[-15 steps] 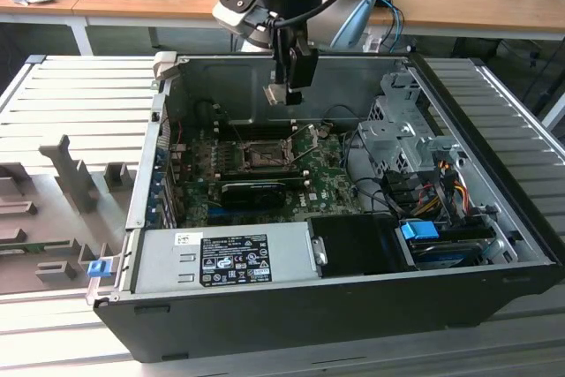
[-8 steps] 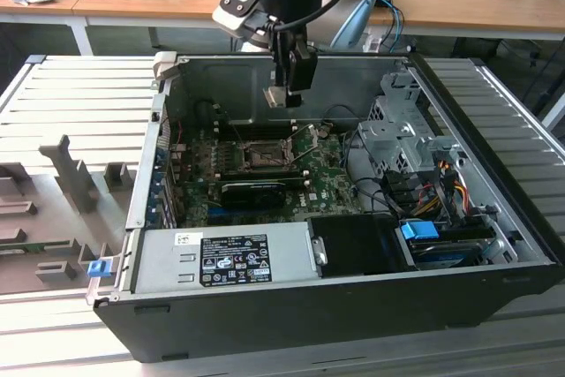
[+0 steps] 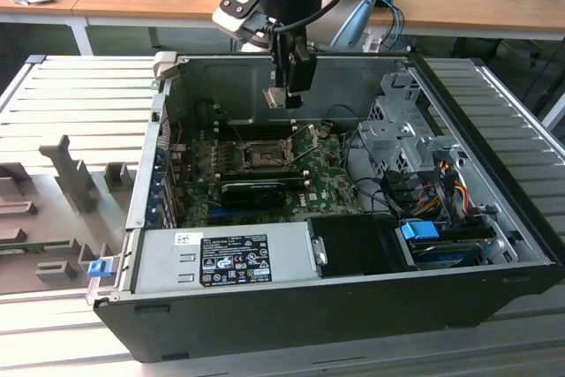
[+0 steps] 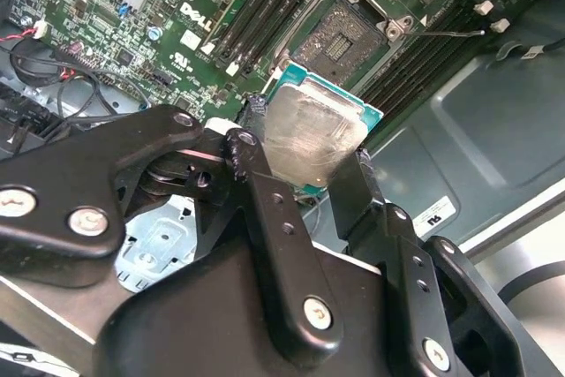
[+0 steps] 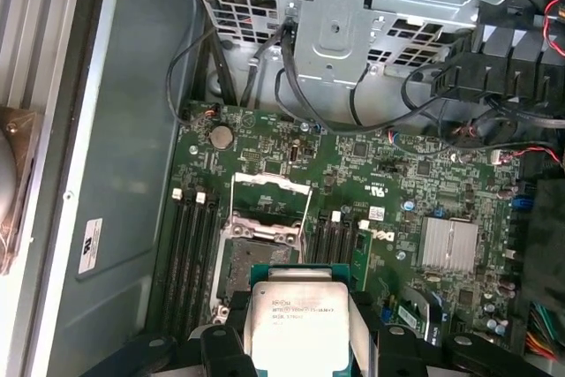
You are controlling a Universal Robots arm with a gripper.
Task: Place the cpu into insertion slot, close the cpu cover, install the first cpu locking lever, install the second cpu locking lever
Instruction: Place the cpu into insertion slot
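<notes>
Faint etched print crosses the metal top of the cpu [image 5: 296, 315], too fine to read. White logo lettering [image 5: 381, 236] stands on the green circuit board [image 5: 353, 161], near the insertion slot [image 5: 258, 258]. A white sticker [image 5: 90, 246] bearing a dark mark sits on the grey case wall [image 5: 132, 130], well apart from the slot. A black-and-white label [image 3: 234, 258] of unreadably small print lies on the power supply [image 3: 159, 262], nearer the exterior camera than the slot.

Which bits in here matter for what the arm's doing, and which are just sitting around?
Part of the job: gripper, shut on the cpu; insertion slot, bare; cpu cover, swung open.

Just there: power supply; heatsink; coin battery; drive cage.
</notes>
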